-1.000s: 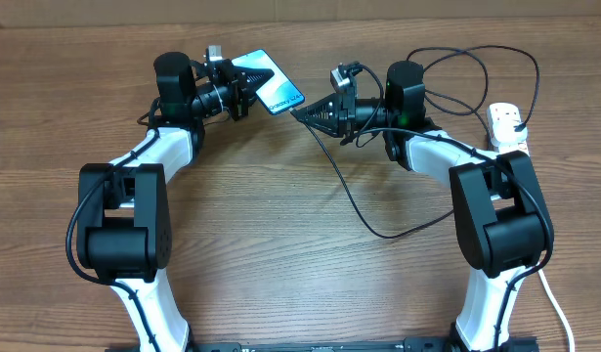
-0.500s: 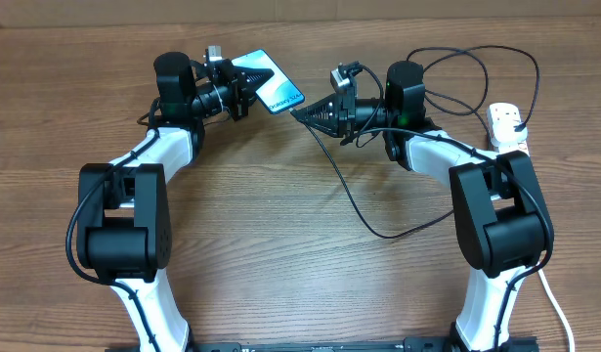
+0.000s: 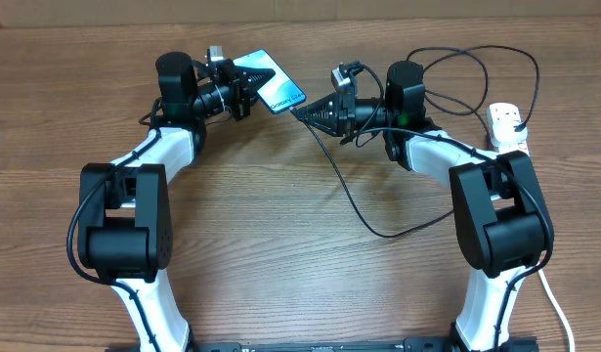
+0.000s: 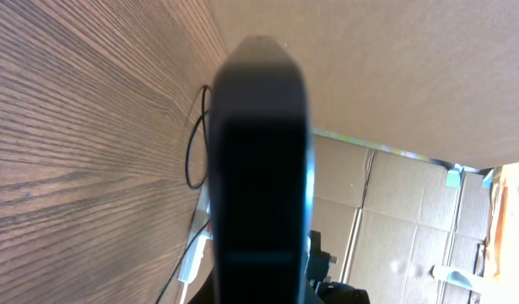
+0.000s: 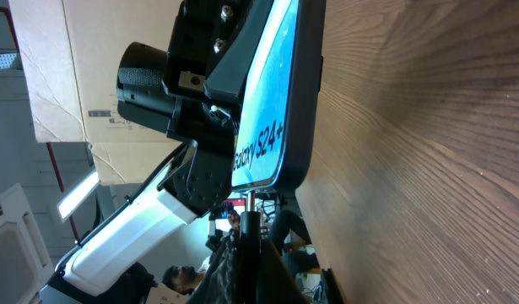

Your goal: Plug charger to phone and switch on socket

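Surface (image 3: 280,274) work is midway: socket (image 3: 500,127) sits far right, switch untouched. My left claw (image 3: 245,91) pinches the phone (image 3: 280,93) aloft; my right claw (image 3: 300,112) pinches the charger (image 3: 386,236) tip at its lower edge, not clearly seated.

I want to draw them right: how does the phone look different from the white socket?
The phone is slim with a glowing light blue screen; the socket is white with no screen. The phone is gripped by the left end effector and tilted up; the socket lies flat on the table, ungripped. The right end effector holds the charger tip at the phone, far from the socket. Both are oblong.
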Robot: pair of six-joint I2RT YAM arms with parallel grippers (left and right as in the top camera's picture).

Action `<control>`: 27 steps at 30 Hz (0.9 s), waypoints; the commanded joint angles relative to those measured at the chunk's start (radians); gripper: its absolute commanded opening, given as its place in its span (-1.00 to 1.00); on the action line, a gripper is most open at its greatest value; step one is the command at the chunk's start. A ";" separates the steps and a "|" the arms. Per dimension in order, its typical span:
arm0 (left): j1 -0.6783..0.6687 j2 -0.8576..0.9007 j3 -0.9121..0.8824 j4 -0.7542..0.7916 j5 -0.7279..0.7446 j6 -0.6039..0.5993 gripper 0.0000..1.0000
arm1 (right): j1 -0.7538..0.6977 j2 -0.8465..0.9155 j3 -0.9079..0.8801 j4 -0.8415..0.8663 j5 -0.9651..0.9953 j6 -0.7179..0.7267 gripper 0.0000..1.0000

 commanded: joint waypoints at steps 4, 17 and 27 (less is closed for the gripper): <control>-0.013 -0.024 0.023 0.012 0.011 -0.016 -0.92 | -0.001 -0.028 0.010 -0.025 0.021 0.003 -0.92; -0.013 -0.024 0.023 0.019 0.032 0.006 -0.91 | -0.002 -0.027 0.011 -0.061 0.048 -0.019 -0.92; -0.013 -0.024 0.023 0.019 0.047 0.053 -0.92 | -0.001 -0.027 0.011 -0.061 0.108 0.004 -0.92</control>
